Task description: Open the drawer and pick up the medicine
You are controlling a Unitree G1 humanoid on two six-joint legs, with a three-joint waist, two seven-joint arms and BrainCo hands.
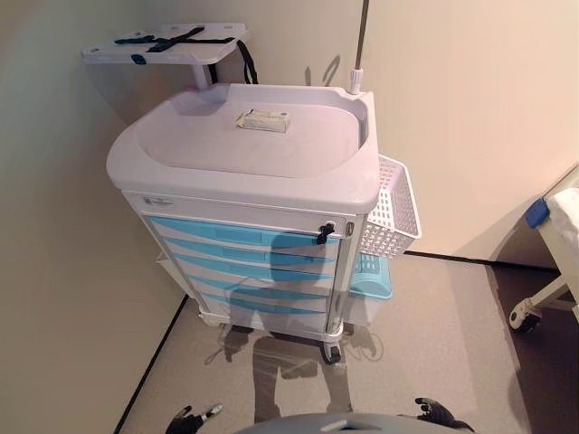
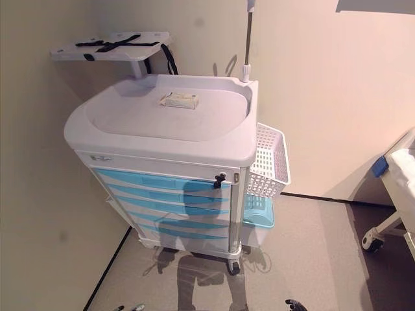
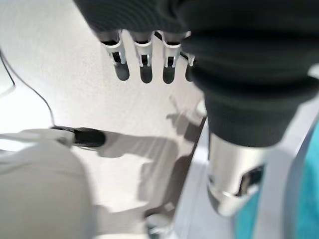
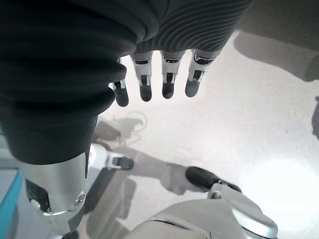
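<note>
A white medical cart (image 1: 244, 158) stands in the corner, with a stack of blue drawers (image 1: 244, 258) in its front, all closed. A black key knob (image 1: 326, 231) sits at the right end of the top drawer. On the cart's top lies a small white box (image 1: 262, 119). Both hands hang low, well short of the cart, and hold nothing. My left hand (image 1: 192, 418) shows at the bottom edge, its fingers (image 3: 142, 55) straight and open over the floor. My right hand (image 1: 439, 413) is at the lower right, fingers (image 4: 167, 74) likewise straight.
A white wire basket (image 1: 393, 212) hangs on the cart's right side, with a blue bin (image 1: 371, 276) below it. A pole (image 1: 359, 45) rises at the cart's back right and a strapped shelf (image 1: 167, 45) at the back left. A wheeled bed (image 1: 556, 244) stands right; walls close left and behind.
</note>
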